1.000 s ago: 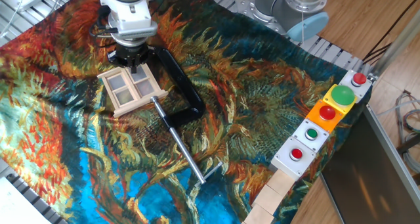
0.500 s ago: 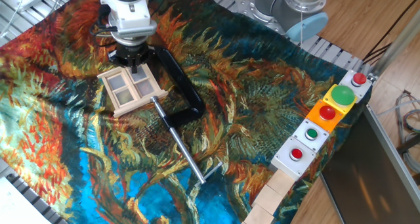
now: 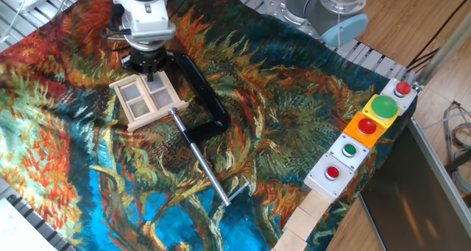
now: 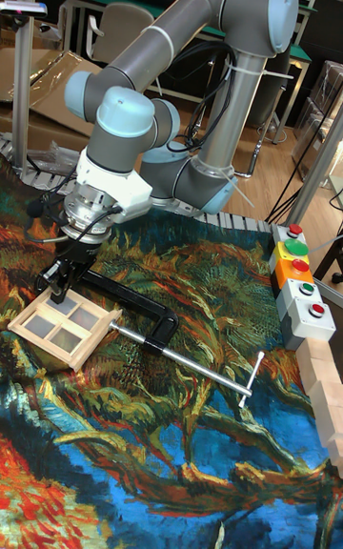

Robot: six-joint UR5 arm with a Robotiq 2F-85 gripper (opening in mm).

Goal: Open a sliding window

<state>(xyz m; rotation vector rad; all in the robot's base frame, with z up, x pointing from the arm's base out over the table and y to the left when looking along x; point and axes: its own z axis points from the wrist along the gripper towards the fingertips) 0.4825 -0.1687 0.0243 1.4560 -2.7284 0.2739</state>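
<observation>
The sliding window (image 3: 147, 101) is a small pale wooden frame with four greyish panes, lying flat on the patterned cloth at the upper left. It also shows at the left of the tall fixed view, sliding window (image 4: 60, 324). My gripper (image 3: 149, 69) hangs straight down over the window's far rail, with its black fingertips at or on that rail. From the side, the gripper (image 4: 60, 284) meets the window's back edge. The wrist body hides the gap between the fingers, so whether they clasp the rail is unclear.
A black C-clamp (image 3: 199, 89) lies right beside the window, and its steel rod (image 3: 206, 166) runs toward the front. Grey and yellow boxes with red and green buttons (image 3: 366, 126) line the right edge. Wooden blocks (image 3: 309, 218) sit at the front right.
</observation>
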